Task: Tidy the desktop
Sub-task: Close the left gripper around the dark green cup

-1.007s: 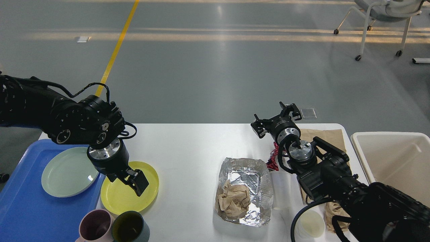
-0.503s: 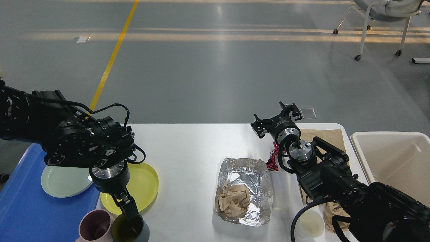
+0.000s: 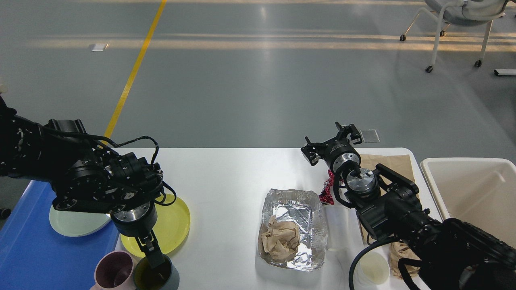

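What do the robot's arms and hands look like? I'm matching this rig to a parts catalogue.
Both arms are black and bulky, with round joint housings, silver metal wrist rings and loose black cables looping outside. The left hand has slim black fingers. The right hand is a black bracket-like claw behind a shiny silver collar.

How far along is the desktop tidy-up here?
Early. Done: only the pale green plate sits on the blue tray. In hand: the left end effector dips into the dark mug. Left: yellow plate, pink mug, foil tray with crumpled paper; cream bin looks empty.
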